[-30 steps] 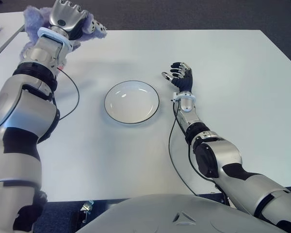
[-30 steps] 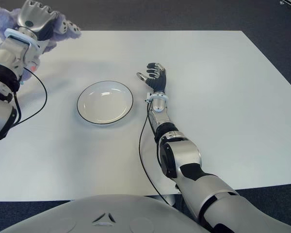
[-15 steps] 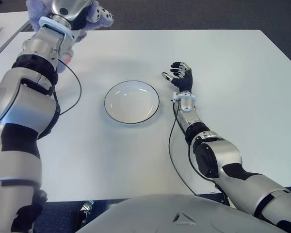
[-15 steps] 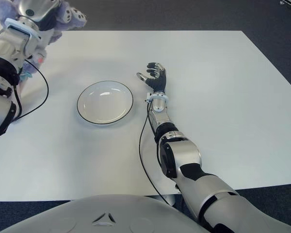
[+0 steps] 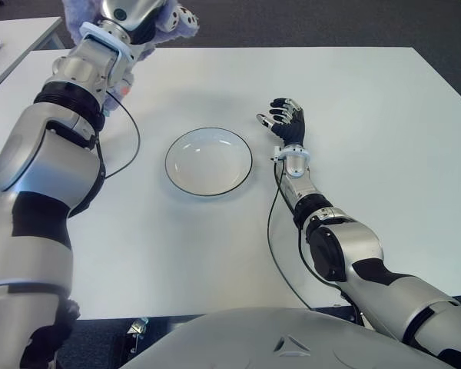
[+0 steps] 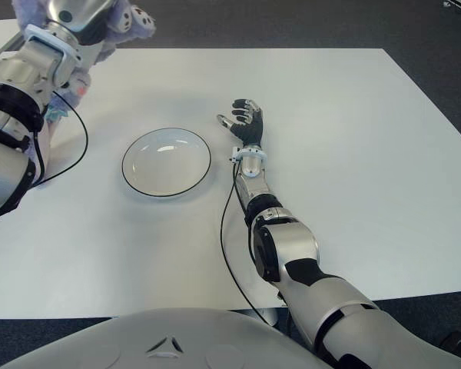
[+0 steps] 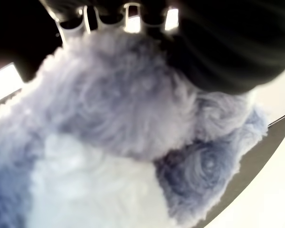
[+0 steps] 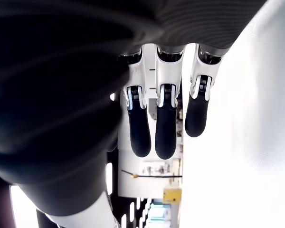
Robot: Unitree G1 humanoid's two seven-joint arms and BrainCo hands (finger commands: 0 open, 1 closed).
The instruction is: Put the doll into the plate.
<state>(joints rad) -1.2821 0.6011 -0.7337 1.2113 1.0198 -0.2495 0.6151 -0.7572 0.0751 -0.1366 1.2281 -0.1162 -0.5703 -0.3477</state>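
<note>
A fluffy lilac and white doll (image 5: 178, 18) is held up above the table's far left corner by my left hand (image 5: 134, 11), whose fingers are curled around it. The doll's fur (image 7: 109, 142) fills the left wrist view. A white plate (image 5: 209, 161) with a dark rim lies bare at the middle of the white table (image 5: 369, 100), to the right of and nearer than the doll. My right hand (image 5: 286, 123) shows just right of the plate, fingers relaxed and holding nothing (image 8: 156, 128).
A black cable (image 5: 123, 146) hangs from my left wrist down to the table left of the plate. Another cable (image 5: 273, 231) runs along my right forearm. A second table's edge (image 5: 8, 46) shows at far left.
My left hand has carried the doll to the right and upward in view, nearer the plate's side. The right hand has not moved.
</note>
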